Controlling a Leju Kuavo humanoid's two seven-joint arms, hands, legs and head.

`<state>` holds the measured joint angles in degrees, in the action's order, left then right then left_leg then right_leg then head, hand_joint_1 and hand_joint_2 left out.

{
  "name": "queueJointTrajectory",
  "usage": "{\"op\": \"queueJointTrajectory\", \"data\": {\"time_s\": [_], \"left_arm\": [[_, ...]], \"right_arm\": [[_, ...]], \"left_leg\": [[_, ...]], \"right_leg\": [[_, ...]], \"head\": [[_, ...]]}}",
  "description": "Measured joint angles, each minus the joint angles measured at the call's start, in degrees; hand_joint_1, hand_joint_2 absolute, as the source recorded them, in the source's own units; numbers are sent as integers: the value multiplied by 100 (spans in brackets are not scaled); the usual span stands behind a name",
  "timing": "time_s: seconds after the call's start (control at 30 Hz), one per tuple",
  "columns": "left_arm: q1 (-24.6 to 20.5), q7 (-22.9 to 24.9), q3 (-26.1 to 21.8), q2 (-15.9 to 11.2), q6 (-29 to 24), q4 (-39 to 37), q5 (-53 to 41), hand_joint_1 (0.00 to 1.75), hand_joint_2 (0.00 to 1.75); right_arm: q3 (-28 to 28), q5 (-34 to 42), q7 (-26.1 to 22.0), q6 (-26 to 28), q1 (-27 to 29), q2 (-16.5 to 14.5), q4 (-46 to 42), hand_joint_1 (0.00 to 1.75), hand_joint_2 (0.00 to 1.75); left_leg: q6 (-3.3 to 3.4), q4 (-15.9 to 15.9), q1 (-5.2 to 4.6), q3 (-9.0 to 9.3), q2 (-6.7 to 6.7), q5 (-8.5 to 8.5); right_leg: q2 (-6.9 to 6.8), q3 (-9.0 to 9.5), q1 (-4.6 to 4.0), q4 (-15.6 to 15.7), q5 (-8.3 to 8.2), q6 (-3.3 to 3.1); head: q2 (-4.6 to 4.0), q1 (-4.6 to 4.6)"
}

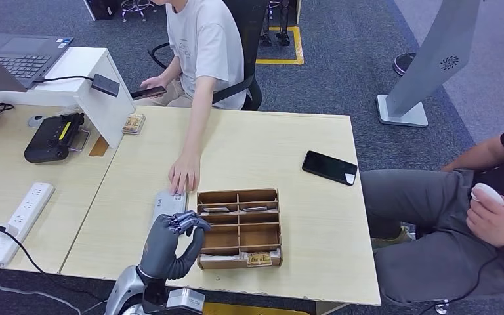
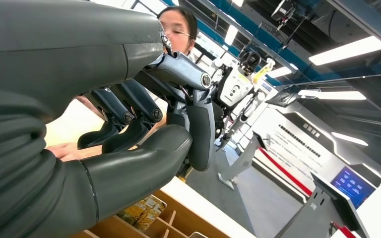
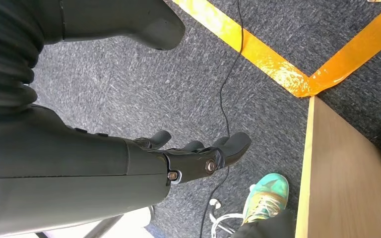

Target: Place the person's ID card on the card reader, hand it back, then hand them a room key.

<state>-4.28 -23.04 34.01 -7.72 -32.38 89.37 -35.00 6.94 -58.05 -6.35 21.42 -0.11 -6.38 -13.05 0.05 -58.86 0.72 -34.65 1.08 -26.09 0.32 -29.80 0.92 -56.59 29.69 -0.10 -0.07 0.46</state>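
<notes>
Judgement about handling had to come first here, because I could not make out the ID card itself; most probably it lay under the person's hand (image 1: 184, 173), which rested flat on the far end of the card reader (image 1: 169, 205), near the left edge of the table (image 1: 289, 197). The left hand (image 1: 174, 239) hovered well above the near end of the reader, beside the left wall of the wooden tray (image 1: 239, 192), its fingers (image 2: 129, 116) curled in toward the thumb with nothing visible between them. The right hand (image 3: 193, 153) hung low beside the table's edge, over the carpet, loosely spread and holding nothing. Such a card should be very light, thin, stiff and smooth, so lying flat it would probably offer no edge to pinch and could slip away under the fingertips. I think the safer hold would be by a short edge that stands out over the reader, between the thumb and one finger. What seemed to be small flat packets lay in the tray's compartments; whether they were room keys I could not tell.
</notes>
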Motion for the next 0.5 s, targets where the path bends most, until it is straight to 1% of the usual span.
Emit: {"op": "queueJointTrajectory", "data": {"time_s": [0.07,0.13,0.27,0.43,0.5], "left_arm": [[11,-3,0,-5,-5,1,11,148,175],[17,-23,0,-7,-13,5,28,145,175],[21,-66,0,-8,-9,10,48,0,175],[88,-329,3,-71,242,83,126,0,175],[132,-392,5,-114,263,115,76,0,175]], "right_arm": [[-4,10,11,1,1,0,0,0,175],[-11,29,16,2,4,0,0,0,175],[-24,44,16,2,10,0,0,0,175],[-58,73,-24,2,15,0,0,0,175],[-73,93,-33,2,17,1,0,0,175]], "left_leg": [[0,0,0,0,0,0],[0,0,0,0,0,0],[0,0,0,0,0,0],[0,0,0,0,-1,0],[0,0,0,0,-1,0]], "right_leg": [[0,0,0,0,0,0],[0,0,0,0,0,0],[0,0,0,0,0,0],[1,0,0,0,0,0],[1,0,0,0,0,0]], "head": [[-1,0],[-1,0],[0,0],[-1,0],[-1,1]]}}
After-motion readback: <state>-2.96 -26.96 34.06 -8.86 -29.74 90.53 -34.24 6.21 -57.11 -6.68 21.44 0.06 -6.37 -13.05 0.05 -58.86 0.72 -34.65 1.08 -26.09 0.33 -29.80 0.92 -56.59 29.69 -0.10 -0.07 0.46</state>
